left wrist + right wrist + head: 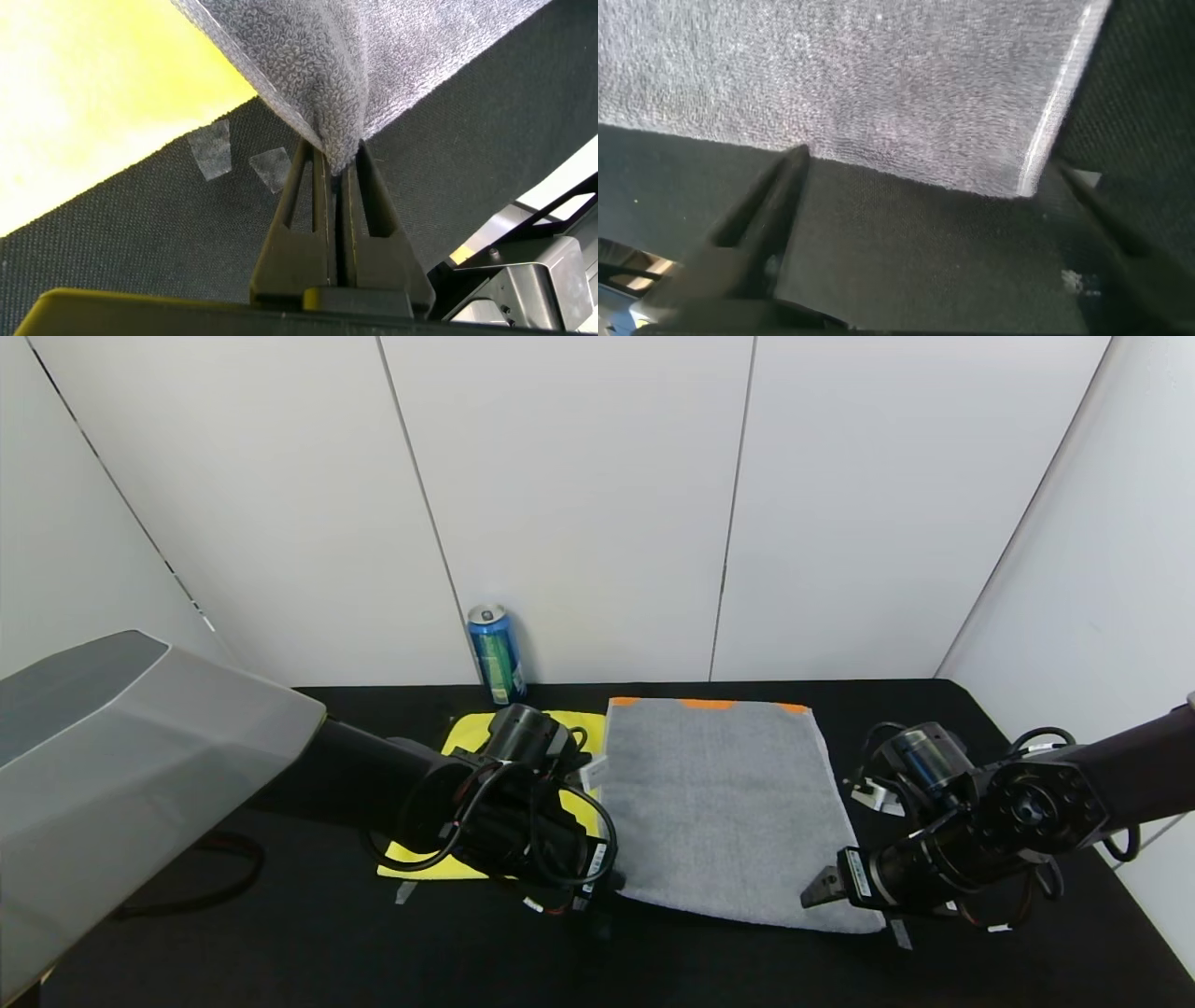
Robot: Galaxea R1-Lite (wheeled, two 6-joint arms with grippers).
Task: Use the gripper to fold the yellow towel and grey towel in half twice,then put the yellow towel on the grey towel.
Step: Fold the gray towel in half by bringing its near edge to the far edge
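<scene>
The grey towel (728, 803) lies flat mid-table, with orange marks along its far edge. At its near-left corner my left gripper (605, 893) is shut on the cloth; in the left wrist view the gripper (341, 159) pinches a bunched fold of the grey towel (374, 56). The yellow towel (464, 733) lies left of the grey one, mostly hidden under my left arm, and the left wrist view shows the yellow towel (84, 93) off to one side. My right gripper (822, 891) is open at the near-right corner. In the right wrist view the gripper (924, 182) straddles the grey towel's (878, 84) edge, with nothing between its fingers.
A blue drink can (496, 653) stands at the back by the white wall panels. The black table cover (280, 933) runs to the front edge. Small tape pieces (210, 149) are stuck on it near the yellow towel.
</scene>
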